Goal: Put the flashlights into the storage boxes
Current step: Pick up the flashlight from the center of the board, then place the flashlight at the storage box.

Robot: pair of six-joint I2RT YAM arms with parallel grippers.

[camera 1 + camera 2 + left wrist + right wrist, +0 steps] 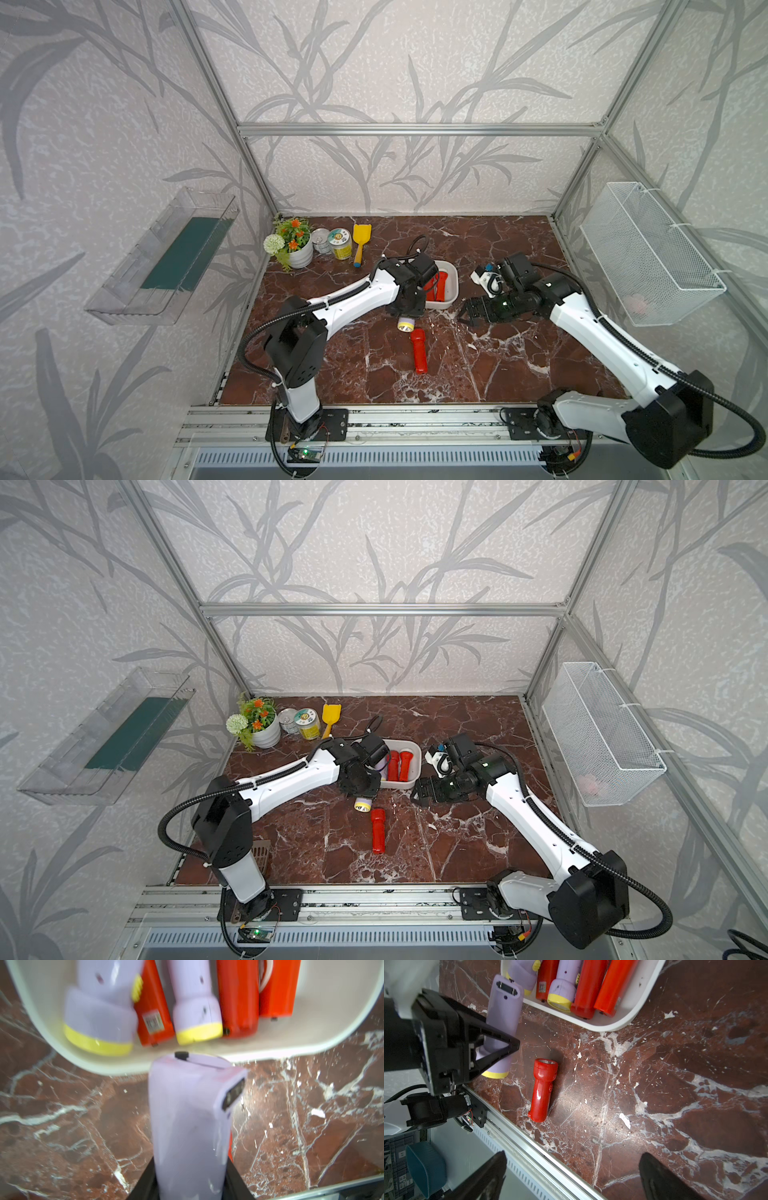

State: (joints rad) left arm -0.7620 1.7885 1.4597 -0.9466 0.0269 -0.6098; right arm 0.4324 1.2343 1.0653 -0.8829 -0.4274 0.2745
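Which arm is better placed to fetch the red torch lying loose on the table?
Right: the right claw is open, empty and near the red torch; the left claw is shut on a lilac torch beside the tub.

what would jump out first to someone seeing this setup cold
The left end effector clamps a lilac flashlight, tail end by the rim of the white tub, which already holds two lilac and three red ones side by side. One red flashlight lies alone on the marble table, between the tub and the front rail.
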